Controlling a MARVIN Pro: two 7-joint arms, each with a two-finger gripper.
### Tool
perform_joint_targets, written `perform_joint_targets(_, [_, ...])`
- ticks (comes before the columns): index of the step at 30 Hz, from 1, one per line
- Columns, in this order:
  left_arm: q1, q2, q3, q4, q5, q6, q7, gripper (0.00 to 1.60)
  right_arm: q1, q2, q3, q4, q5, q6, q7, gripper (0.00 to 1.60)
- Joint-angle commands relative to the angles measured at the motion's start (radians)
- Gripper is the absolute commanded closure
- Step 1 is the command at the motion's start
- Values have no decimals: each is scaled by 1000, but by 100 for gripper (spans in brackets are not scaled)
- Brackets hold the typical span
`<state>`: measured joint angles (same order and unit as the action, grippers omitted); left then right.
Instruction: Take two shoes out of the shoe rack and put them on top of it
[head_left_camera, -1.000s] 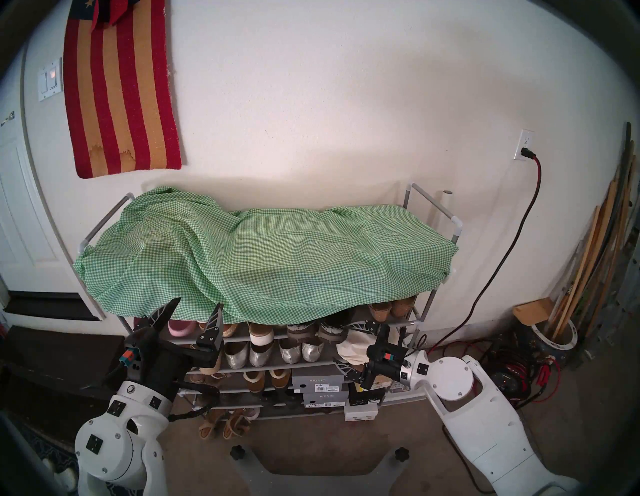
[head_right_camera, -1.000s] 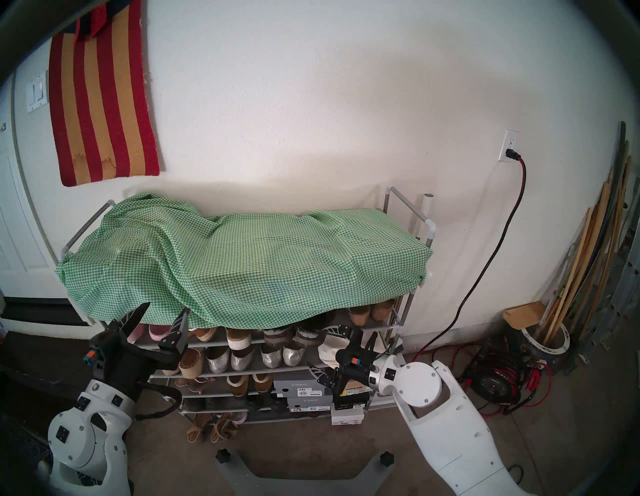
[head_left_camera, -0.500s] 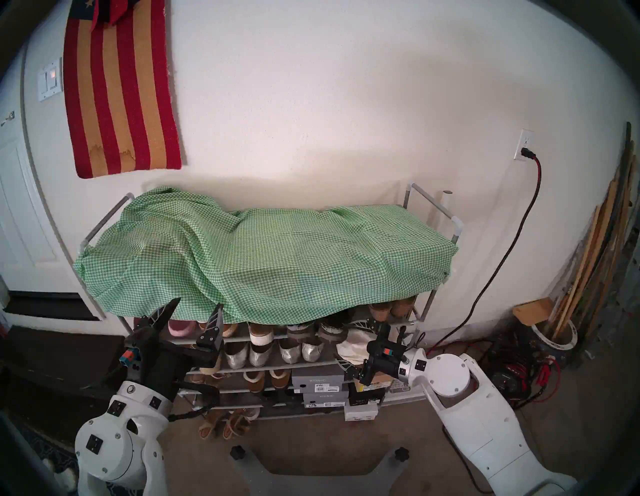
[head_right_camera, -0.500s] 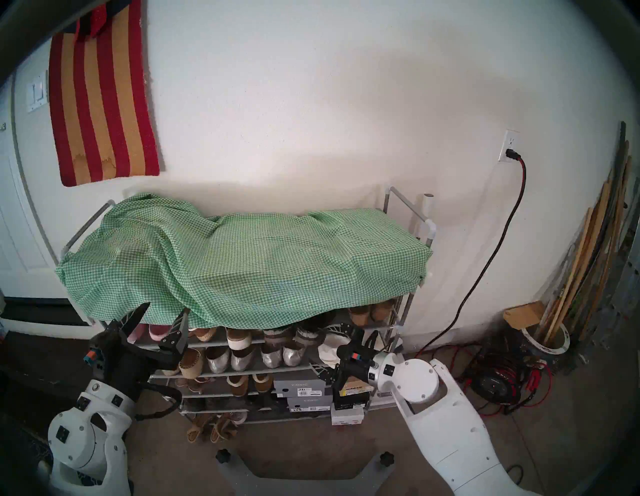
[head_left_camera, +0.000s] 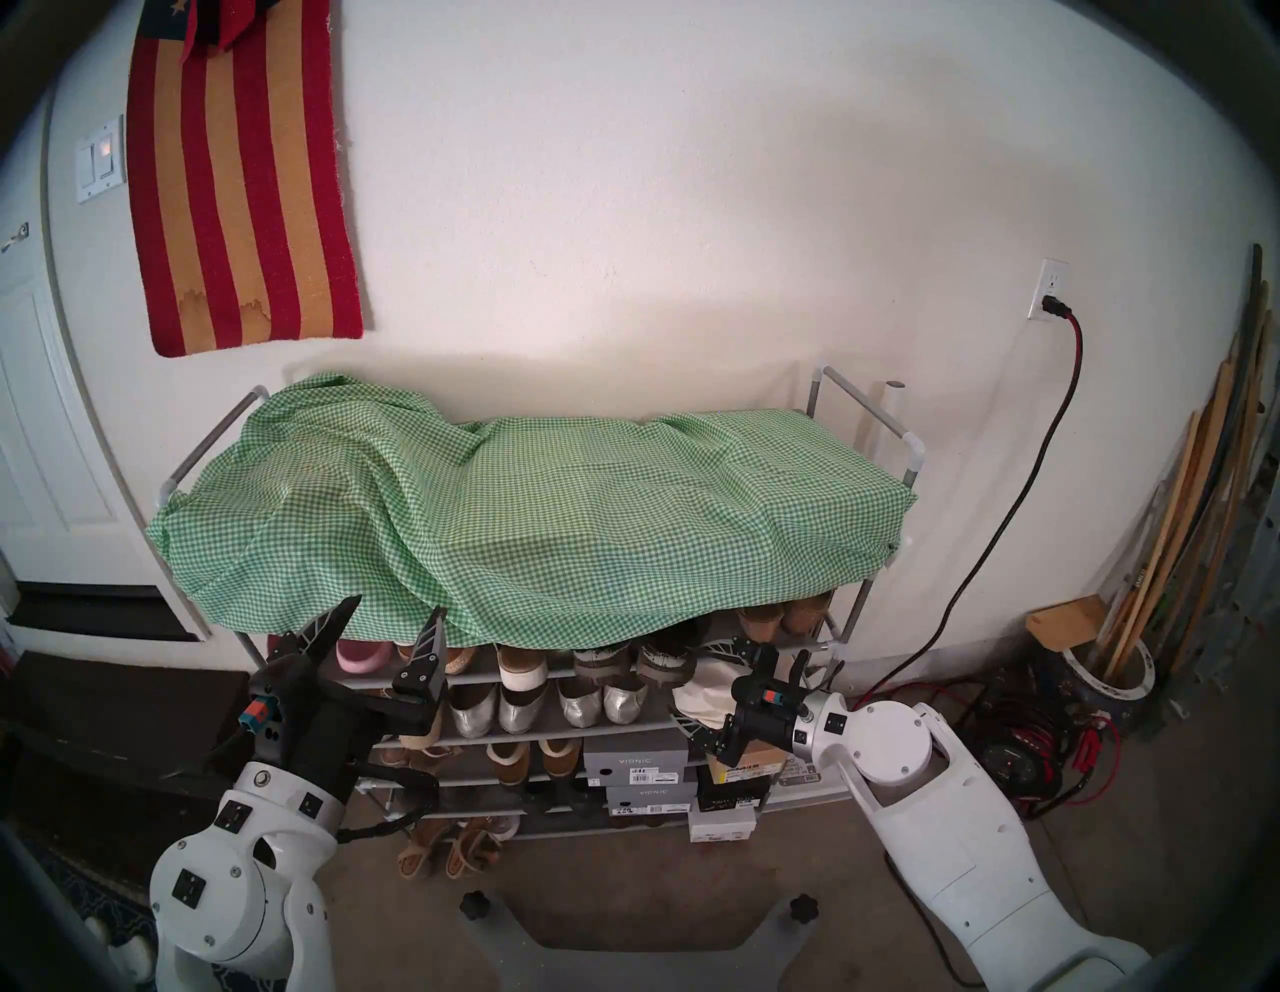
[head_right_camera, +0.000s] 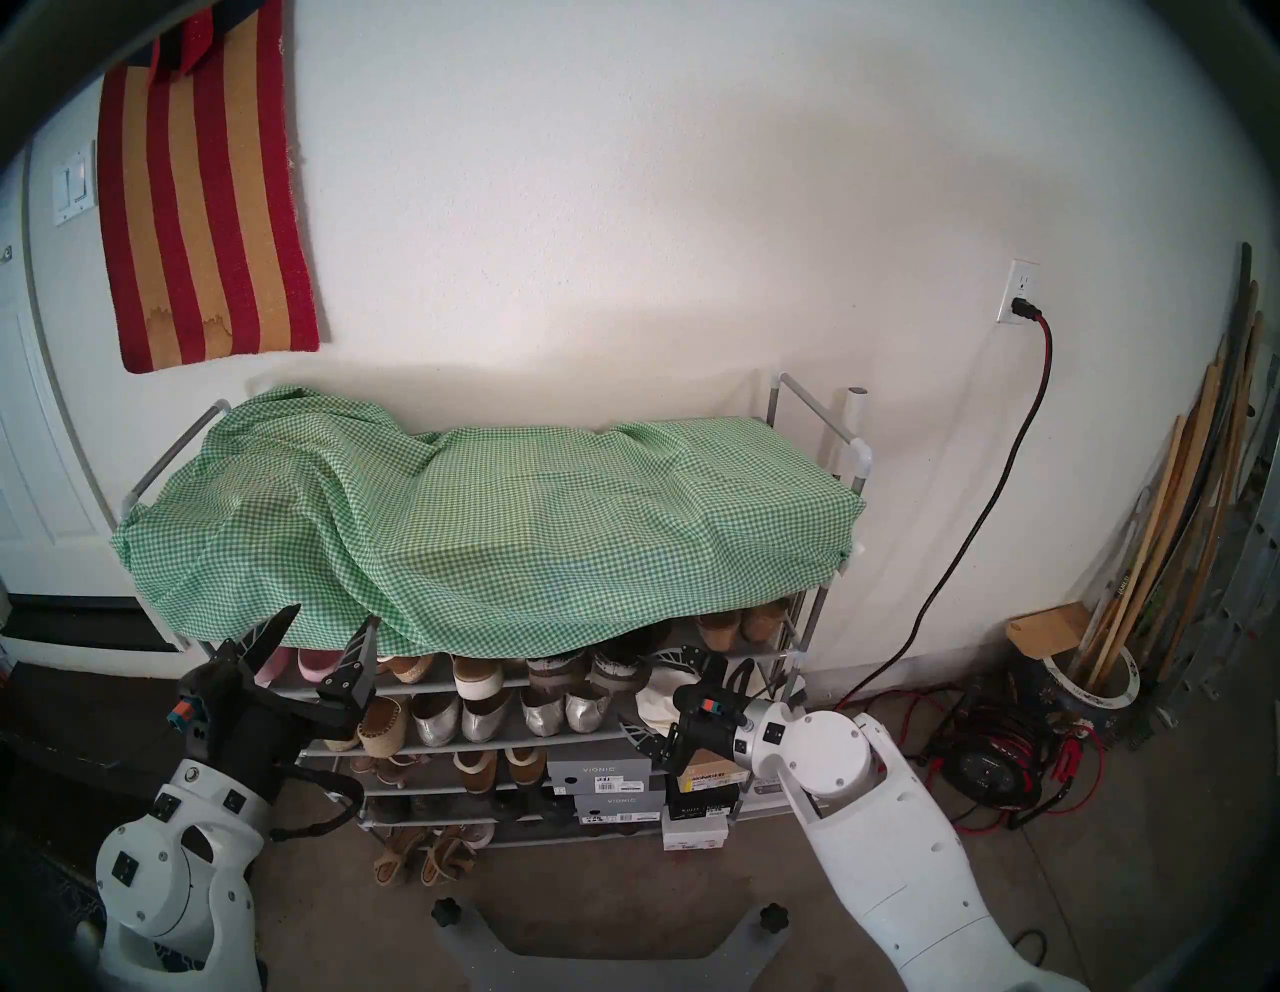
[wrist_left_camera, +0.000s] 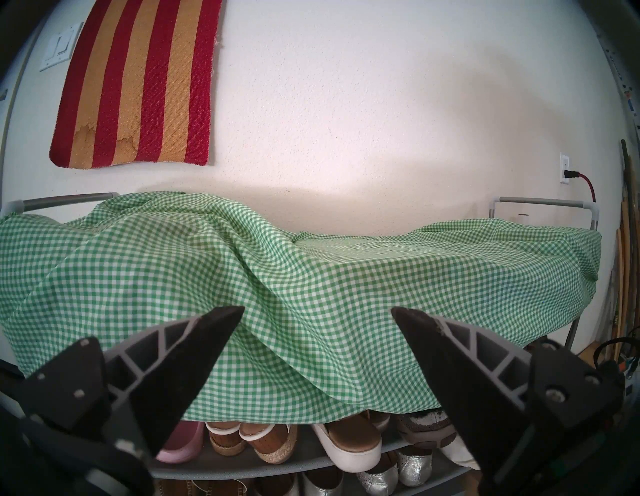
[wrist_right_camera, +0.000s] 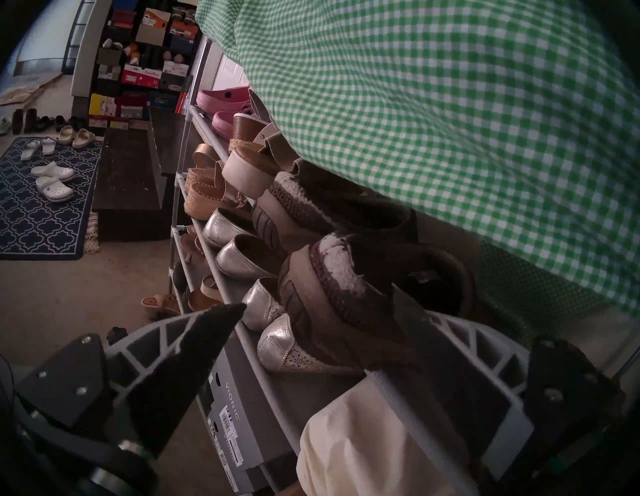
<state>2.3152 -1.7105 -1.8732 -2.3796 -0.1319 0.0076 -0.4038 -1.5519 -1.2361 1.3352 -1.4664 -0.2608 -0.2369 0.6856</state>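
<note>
The right tool (head_left_camera: 706, 682) gapes wide and empty, at the right of the frame, beside the two brown clogs (wrist_right_camera: 363, 249) on the shoe rack (head_left_camera: 859, 422). The left tool (head_left_camera: 391, 620), lower left, is open and holds nothing.

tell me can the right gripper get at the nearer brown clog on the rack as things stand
Probably yes. The right gripper is open and the nearer brown clog sits heel-out at the shelf edge. The gingham cloth overhangs it, leaving little room above.

I can't see the clogs' (wrist_right_camera: 349, 242) toes; the gingham cloth (wrist_right_camera: 450, 121) hides them. The shoebox (wrist_right_camera: 239, 426) label under the clogs is too small to read.
</note>
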Motion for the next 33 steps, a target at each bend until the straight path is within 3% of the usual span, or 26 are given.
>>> perform_joint_targets(1, [-2, 0, 2, 0, -2, -2, -1, 0, 33, -15, -9, -7, -8, -10, -8, 0])
perform_joint_targets(33, [-2, -1, 2, 0, -1, -2, -2, 0, 49, -47, -61, 24, -46, 31, 27, 0])
